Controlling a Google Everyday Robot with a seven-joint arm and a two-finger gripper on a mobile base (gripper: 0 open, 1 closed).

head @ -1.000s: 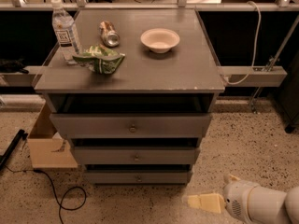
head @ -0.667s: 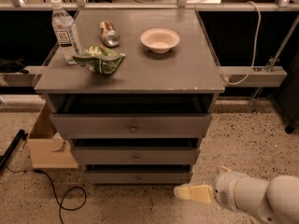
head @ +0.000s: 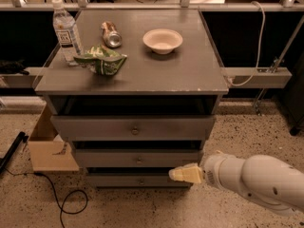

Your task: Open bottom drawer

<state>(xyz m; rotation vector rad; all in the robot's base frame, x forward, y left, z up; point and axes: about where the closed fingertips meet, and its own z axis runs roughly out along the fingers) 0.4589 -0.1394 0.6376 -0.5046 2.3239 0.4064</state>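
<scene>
The grey cabinet has three drawers. The bottom drawer is the lowest and slimmest, with a small round knob at its centre; it looks closed. My gripper, pale yellow on a white arm, comes in from the lower right. Its tip lies in front of the bottom drawer's right part, to the right of the knob and slightly above it. The middle drawer and the tall top drawer sit above it.
On the cabinet top stand a water bottle, a can lying on its side, a green chip bag and a white bowl. A cardboard box and a black cable lie on the floor at left.
My gripper and arm have moved left and forward, from the lower right floor area to the front of the bottom drawer's right part. The drawers have not moved.
</scene>
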